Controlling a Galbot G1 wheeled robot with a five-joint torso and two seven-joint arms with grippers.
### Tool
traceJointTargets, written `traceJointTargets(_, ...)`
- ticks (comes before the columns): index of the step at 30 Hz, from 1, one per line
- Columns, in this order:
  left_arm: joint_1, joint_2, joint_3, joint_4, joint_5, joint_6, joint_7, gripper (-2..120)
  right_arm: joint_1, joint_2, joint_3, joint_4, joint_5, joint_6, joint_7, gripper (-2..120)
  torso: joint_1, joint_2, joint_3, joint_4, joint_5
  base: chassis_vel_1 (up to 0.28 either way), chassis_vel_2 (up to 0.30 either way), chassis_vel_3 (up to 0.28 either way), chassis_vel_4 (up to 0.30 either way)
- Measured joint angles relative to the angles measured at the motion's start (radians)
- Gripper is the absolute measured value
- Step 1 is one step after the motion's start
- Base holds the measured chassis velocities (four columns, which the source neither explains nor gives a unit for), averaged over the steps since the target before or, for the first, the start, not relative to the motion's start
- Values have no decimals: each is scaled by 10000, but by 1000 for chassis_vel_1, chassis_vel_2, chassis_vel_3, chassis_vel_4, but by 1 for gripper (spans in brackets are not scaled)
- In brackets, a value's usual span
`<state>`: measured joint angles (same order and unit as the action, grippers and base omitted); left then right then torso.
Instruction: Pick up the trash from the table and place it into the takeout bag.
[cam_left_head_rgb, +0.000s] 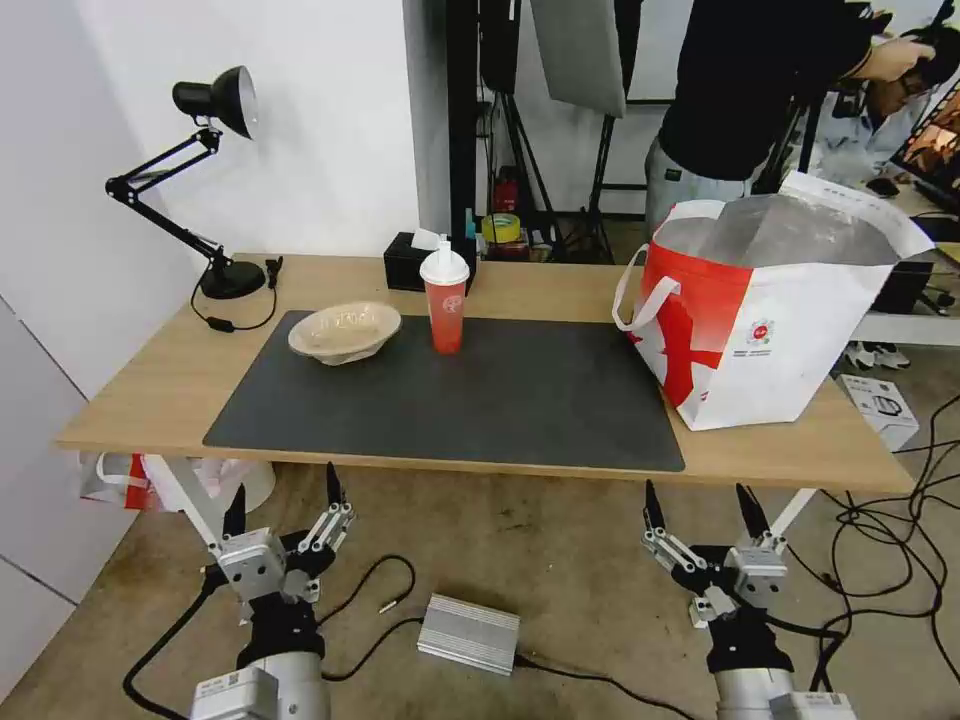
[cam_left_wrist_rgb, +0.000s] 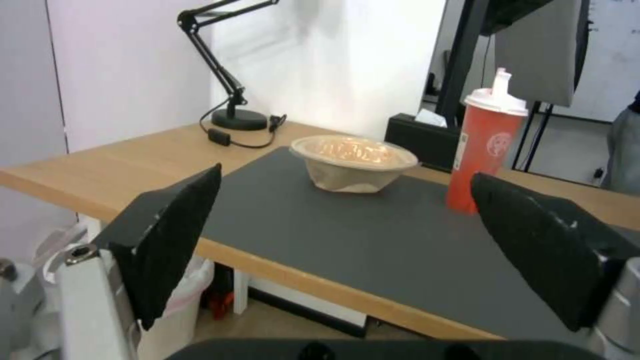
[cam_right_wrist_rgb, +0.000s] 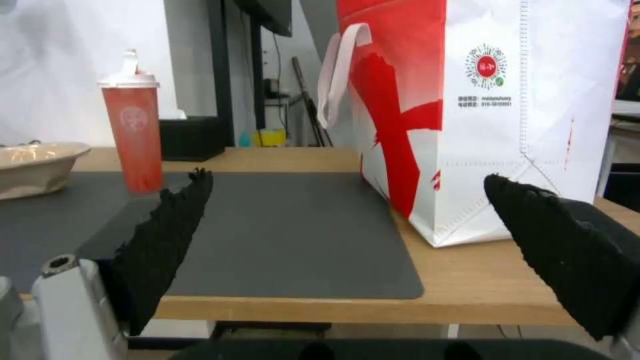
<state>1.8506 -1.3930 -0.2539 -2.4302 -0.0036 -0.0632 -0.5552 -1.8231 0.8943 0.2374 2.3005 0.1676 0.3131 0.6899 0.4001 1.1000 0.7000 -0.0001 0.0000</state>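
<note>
Trash on table (cam_left_head_rgb: 140, 400): two pcs visible, both on dark grey mat (cam_left_head_rgb: 500, 400) toward far-left part. Beige pulp bowl (cam_left_head_rgb: 345, 331) sits upright, near mat's far-left corner; red drink cup (cam_left_head_rgb: 445, 300) w/ white dome lid stands upright just beside it, to the bowl's right, apart, not touching. Black tissue box (cam_left_head_rgb: 405, 262) behind cup, on bare wood. Desk lamp (cam_left_head_rgb: 215, 180) at far-left corner, cord trailing toward bowl side. Takeout bag (cam_left_head_rgb: 770, 310) stands at right end, partly on mat edge, mouth open, foil lining showing, white loop handle hanging on side facing the cup. Left gripper (cam_left_head_rgb: 285, 500) in front of table's near edge, above tabletop level, fingers spread wide, holding nothing. Right gripper (cam_left_head_rgb: 700, 505) likewise above tabletop level at near edge on bag side, fingers spread, empty. Nothing picked yet; judge task at start, w/ both items well apart from bag. Risks, as I read it: cup is tall and narrow, so a finger nudging its side before closing could tip it; lid/straw top may pop if squeezed high. Bowl is shallow w/ flared rim, a pinch on rim could slip or flip it. Bag looks light and soft-walled; an item catching the rim or handle could push it over or off the table end. Arms dipping too low could clip table edge.
</note>
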Motion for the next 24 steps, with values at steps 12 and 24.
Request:
traceJointTargets(12,-3,-70,12,64,15,-3,-10,100,191,-117,82,221,214,51,-236,100,-1,0,0,1,0,0,0,0,0)
traceJointTargets(24,-23,-26,-108,78,-111,-92,-20,100,1385,-842,298,266,1865,1318,-3296,100,0,0,0,1,0,0,0,0,0)
